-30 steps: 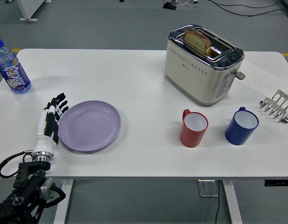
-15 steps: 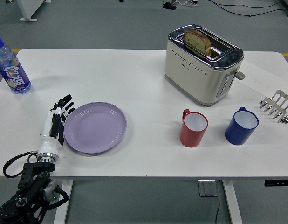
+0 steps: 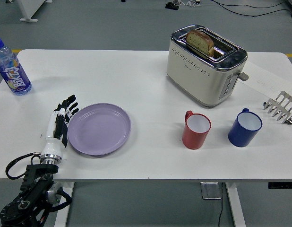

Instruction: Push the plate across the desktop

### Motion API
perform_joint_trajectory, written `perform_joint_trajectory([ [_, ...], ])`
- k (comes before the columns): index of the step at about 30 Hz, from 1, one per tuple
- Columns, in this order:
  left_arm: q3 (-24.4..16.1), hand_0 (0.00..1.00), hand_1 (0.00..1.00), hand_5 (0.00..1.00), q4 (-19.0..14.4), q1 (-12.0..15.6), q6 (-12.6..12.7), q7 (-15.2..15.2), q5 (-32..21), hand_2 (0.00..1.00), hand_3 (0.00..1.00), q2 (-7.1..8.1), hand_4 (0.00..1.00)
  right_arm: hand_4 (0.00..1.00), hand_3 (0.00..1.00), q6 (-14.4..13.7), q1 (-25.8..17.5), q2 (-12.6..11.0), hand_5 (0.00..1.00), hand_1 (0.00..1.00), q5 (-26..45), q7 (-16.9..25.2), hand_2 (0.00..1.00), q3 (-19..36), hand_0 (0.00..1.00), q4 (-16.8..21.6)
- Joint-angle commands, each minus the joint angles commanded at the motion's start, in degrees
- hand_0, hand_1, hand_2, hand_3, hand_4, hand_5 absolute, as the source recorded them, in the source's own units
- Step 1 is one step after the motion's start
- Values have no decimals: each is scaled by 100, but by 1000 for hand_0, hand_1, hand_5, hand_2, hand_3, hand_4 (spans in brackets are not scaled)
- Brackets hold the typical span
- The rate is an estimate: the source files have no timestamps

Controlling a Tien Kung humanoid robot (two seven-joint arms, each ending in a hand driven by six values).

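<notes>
Nearest to me, the left hand (image 3: 61,124) lay low over the white table (image 3: 136,85), coming in from the lower left corner, its fingers (image 3: 69,105) straight and slightly fanned, holding nothing. I had it turned so its flat side stood against the left rim of the purple plate (image 3: 99,128); from this view it looked to be touching the rim or just beside it, though I could not tell for certain. That pose made sense for a shove rather than a grasp: a flat hand against the edge lets the plate slide along the tabletop without tipping.

The plate itself sat flat on the near left part of the table, empty, with bare surface to its right. I judged the push to be under way and far from complete, since most of the desktop lay ahead of it.

Further right, and well apart from the plate, stood a red mug (image 3: 197,129) and beside it a blue mug (image 3: 244,127), both upright and open-topped. They sat roughly in the line a rightward slide would take, so I reckoned the red one was the thing to watch.

At the right edge a small metal rack (image 3: 280,107) rested on the table. Behind the mugs stood a cream and chrome toaster (image 3: 206,65) with a slice of bread (image 3: 200,42) up in its slot. Far left, near the back corner, a bottle (image 3: 12,68) with a blue label stood upright, clear of the arm. My right hand was out of sight.
</notes>
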Motion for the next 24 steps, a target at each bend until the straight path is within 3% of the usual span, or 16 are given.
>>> perform_joint_trajectory([
  [24,275,813,870,998,-153,39,41,-27,-99,908,818,0,511,322,704,-10,-23,2,322,677,2,-8,757,-40,675,0],
])
